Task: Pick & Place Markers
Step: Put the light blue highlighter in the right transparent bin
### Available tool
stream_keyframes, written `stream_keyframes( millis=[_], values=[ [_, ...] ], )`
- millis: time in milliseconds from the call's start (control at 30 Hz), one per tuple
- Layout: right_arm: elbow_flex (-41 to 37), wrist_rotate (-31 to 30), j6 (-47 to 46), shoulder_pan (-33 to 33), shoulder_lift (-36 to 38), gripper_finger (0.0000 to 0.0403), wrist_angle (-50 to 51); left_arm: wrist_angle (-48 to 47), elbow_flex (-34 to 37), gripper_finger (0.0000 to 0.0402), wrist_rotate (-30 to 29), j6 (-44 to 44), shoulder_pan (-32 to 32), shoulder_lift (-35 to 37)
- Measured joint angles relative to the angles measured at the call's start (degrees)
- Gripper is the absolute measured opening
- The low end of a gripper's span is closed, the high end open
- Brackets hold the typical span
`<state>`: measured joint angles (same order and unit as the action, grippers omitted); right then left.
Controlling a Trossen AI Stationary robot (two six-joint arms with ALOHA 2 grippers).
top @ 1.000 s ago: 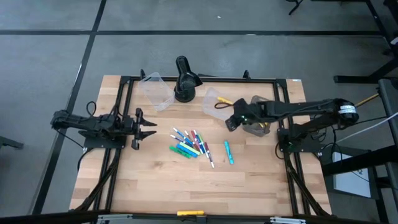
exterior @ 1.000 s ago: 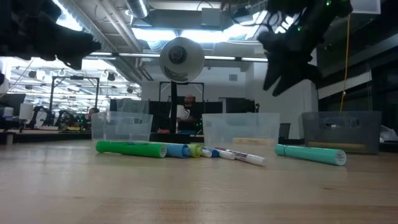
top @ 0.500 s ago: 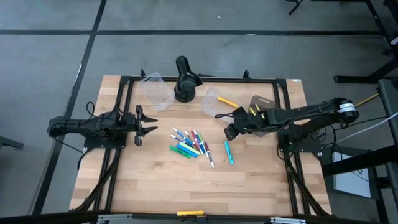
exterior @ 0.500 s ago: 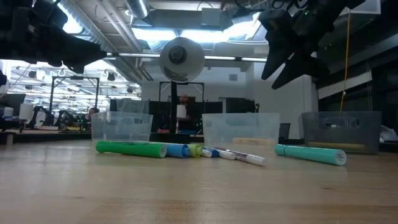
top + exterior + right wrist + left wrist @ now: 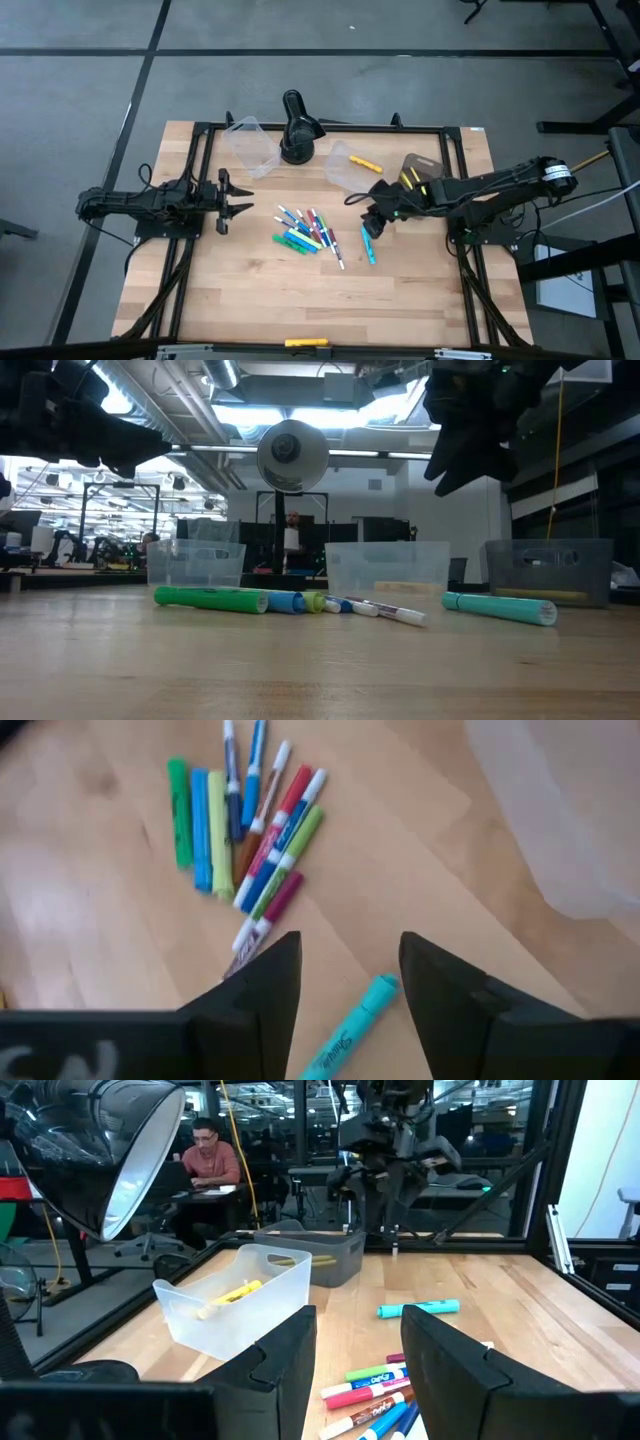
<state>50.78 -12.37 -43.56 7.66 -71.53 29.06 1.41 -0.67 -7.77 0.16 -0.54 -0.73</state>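
Observation:
Several markers (image 5: 303,232) in mixed colours lie flat in a loose pile mid-table; the right wrist view shows the markers (image 5: 250,840) fanned out. A cyan marker (image 5: 368,245) lies alone to their right, also in the wrist views (image 5: 350,1030) (image 5: 418,1309). One yellow marker (image 5: 365,162) rests inside a clear tub (image 5: 345,168). My right gripper (image 5: 372,222) hangs open above the cyan marker's far end, tilted down (image 5: 348,970). My left gripper (image 5: 232,205) waits open at the left, level, facing the pile (image 5: 360,1350).
A black desk lamp (image 5: 298,128) stands at the far edge between a second clear tub (image 5: 250,145) and the first. A grey bin (image 5: 420,175) with yellow markers sits under my right arm. A person (image 5: 210,1155) sits beyond the table. Bare wood lies toward the near edge.
My right gripper has come away from above the grey bin and clear tub, moving toward the table's near edge until it stands over the cyan marker, staying open. My left arm has swung slightly and now points straight across at the pile. No marker has moved.

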Motion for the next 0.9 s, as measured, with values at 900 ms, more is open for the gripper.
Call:
stream_keyframes(
  millis=[900],
  values=[
    [-0.09, -4.29, 4.45, -1.03, -3.53, 0.0170, -0.75, 0.06, 0.00, 0.0143, -0.04, 0.00, 0.00, 0.00]
  ],
)
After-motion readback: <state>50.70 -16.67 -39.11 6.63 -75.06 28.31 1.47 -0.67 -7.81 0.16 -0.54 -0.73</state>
